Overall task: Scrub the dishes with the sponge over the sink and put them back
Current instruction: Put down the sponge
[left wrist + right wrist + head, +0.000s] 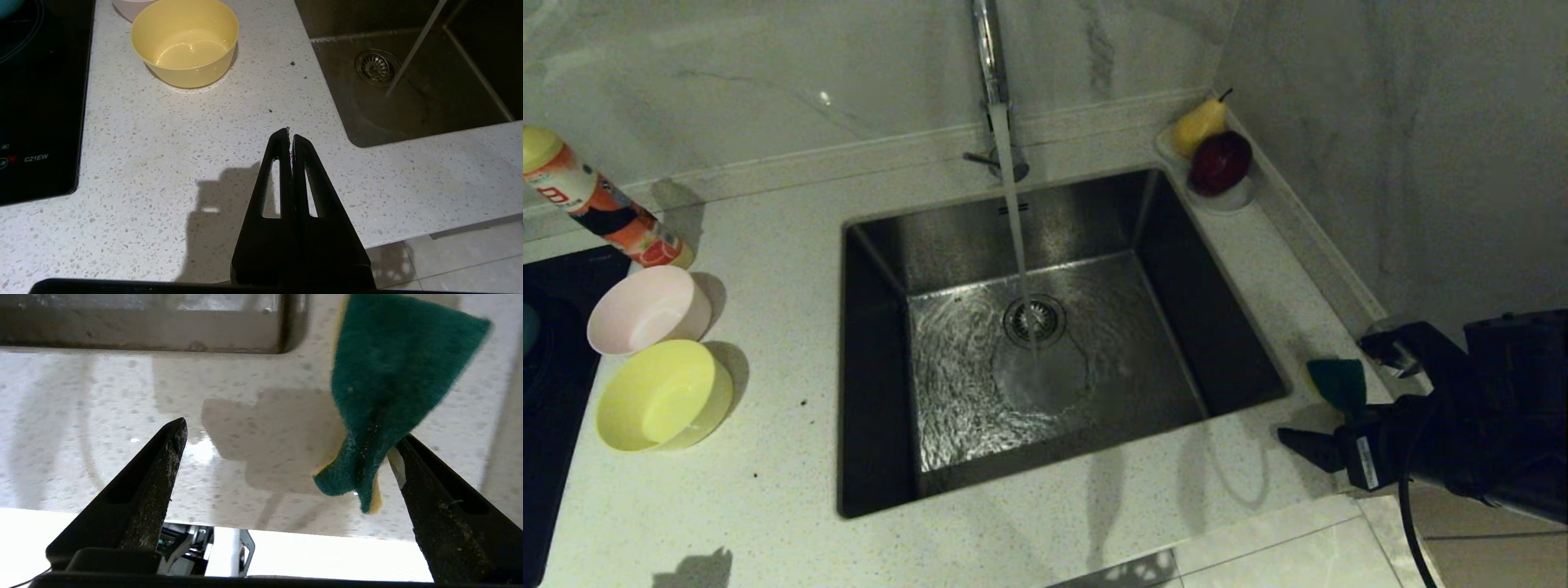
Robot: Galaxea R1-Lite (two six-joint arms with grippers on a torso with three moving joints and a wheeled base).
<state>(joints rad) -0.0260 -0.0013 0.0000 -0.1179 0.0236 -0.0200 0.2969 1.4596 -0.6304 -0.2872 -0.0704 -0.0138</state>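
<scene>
Worktop carries everything; sink sits mid-worktop, faucet at the back edge running water onto the drain, so rinse is ready.

Pink bowl and yellow bowl sit touching each other near the worktop's left edge, just beside the black cooktop, upright, staged for scrubbing. Blue bowl: can't make it out for sure.

Fruit dish with pear and apple is in the back right corner, out of the way.

Right gripper is at the worktop's front right corner, jaws spread wide, nothing clamped. Sponge lies green side up against one finger, just right of the sink. Looks like a pickup approach, grip not made.

Left gripper hangs over the front edge left of the sink, clenched on nothing, parked.
</scene>
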